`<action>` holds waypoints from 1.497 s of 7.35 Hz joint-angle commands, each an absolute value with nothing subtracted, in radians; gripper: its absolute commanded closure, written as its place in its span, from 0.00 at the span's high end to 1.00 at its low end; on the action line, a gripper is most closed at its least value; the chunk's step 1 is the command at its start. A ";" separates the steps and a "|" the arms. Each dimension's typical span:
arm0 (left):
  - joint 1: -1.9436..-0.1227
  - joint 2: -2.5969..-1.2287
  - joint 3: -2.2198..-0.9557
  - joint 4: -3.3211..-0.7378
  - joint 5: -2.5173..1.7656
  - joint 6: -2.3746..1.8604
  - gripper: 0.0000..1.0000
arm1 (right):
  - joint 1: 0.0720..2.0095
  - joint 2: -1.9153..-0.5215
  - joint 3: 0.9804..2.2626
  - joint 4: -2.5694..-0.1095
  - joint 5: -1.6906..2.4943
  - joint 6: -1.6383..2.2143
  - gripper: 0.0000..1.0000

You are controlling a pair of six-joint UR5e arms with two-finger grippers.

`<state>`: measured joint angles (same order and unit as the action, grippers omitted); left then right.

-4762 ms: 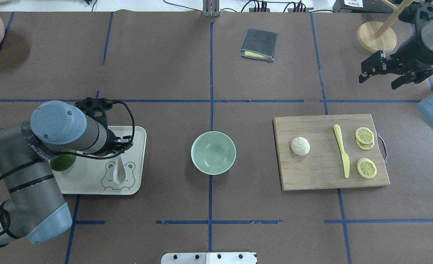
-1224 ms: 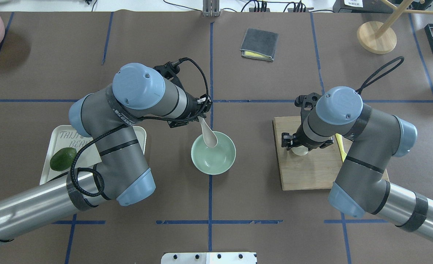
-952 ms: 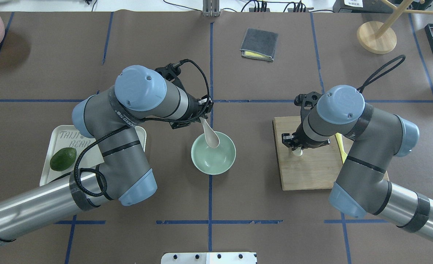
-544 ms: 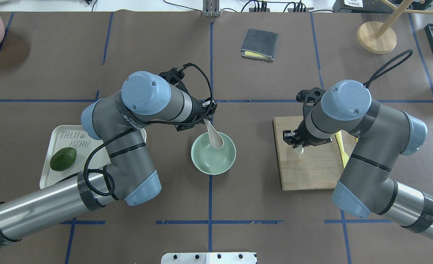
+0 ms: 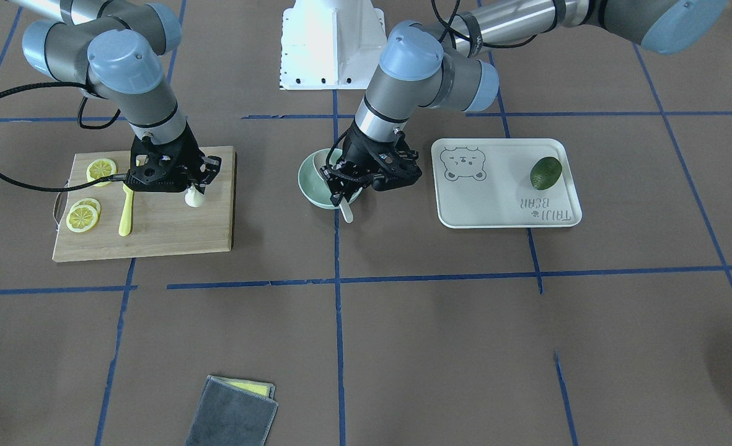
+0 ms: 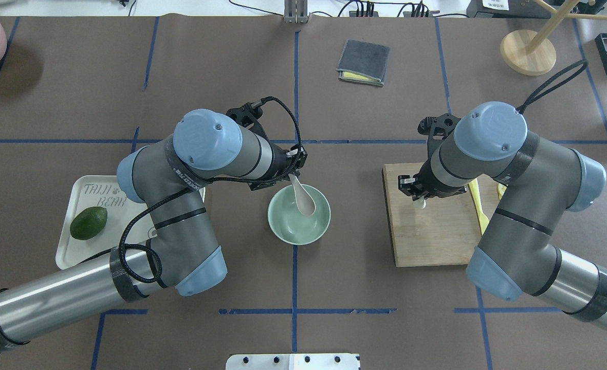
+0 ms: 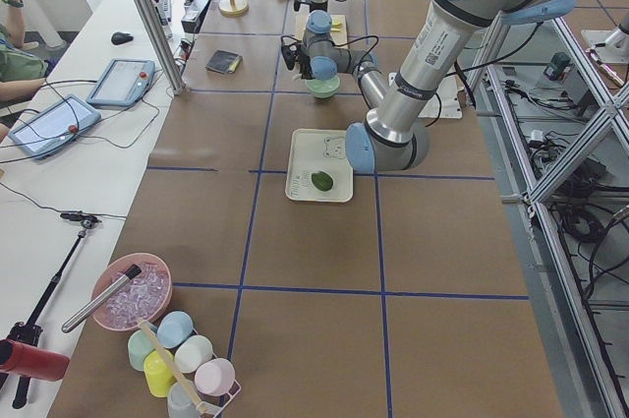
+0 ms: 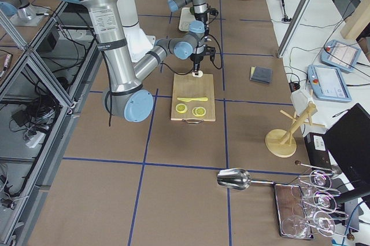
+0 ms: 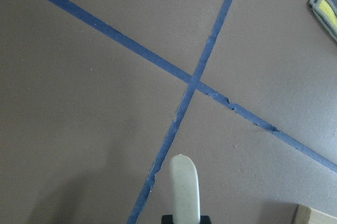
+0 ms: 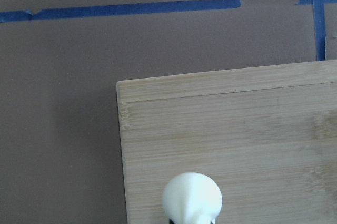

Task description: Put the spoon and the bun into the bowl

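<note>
Two claws are loaded at once. The left claw (image 6: 293, 172) is clenched on the handle of the spoon (image 6: 304, 199). It holds the handle high and slanted, so that the scoop hangs down inside the outline of the bowl (image 6: 293, 231). On a clock face laid over the overhead view, with 12 away from the robot, the scoop sits toward 1 o'clock of the bowl's middle and the handle rises out past the rim at 12. That pose seems meant to let the spoon slide in scoop first on release. I cannot tell whether the scoop already touches the bowl's inside.

The right claw (image 6: 419, 194) is clamped on the bun (image 6: 420, 203), gripping it from above with the bun's underside showing just below it. The bun hangs over the 10 o'clock corner of the cutting board (image 6: 431, 241). It looks lifted clear of the wood, but the gap cannot be made out for certain.

The board lies at 3 o'clock from the bowl, with the yellow knife (image 6: 482, 220) and lemon slices (image 5: 83, 217) toward its far side from the bowl. At 9 o'clock from the bowl is the tray (image 6: 74, 249) carrying the avocado (image 6: 88, 223). A folded cloth (image 6: 363, 61) lies on the tabletop (image 6: 231, 103) at about 1 o'clock.

The spoon looks about ready to be let go. The bun has yet to cross toward 9 o'clock to reach the bowl, where the left arm now stands.
</note>
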<state>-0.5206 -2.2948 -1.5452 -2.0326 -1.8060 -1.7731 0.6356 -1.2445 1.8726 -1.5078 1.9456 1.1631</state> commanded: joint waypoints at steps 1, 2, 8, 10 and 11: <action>-0.520 -2.277 -1.554 -2.031 -1.801 -1.767 0.99 | 0.635 -1.238 1.873 -1.508 1.944 1.164 0.09; -0.520 -2.246 -1.604 -2.023 -1.798 -1.766 1.00 | 0.634 -1.230 1.875 -1.508 1.944 1.164 0.09; -0.642 -2.172 -1.890 -1.608 -1.807 -1.331 1.00 | 0.531 -1.011 1.798 -1.506 1.902 1.333 0.10; -0.724 -2.157 -1.913 -1.554 -1.807 -1.194 1.00 | 0.468 -0.957 1.781 -1.505 1.850 1.405 0.10; -0.764 -2.125 -1.954 -1.527 -1.809 -1.127 1.00 | 0.442 -0.939 1.775 -1.506 1.820 1.422 0.11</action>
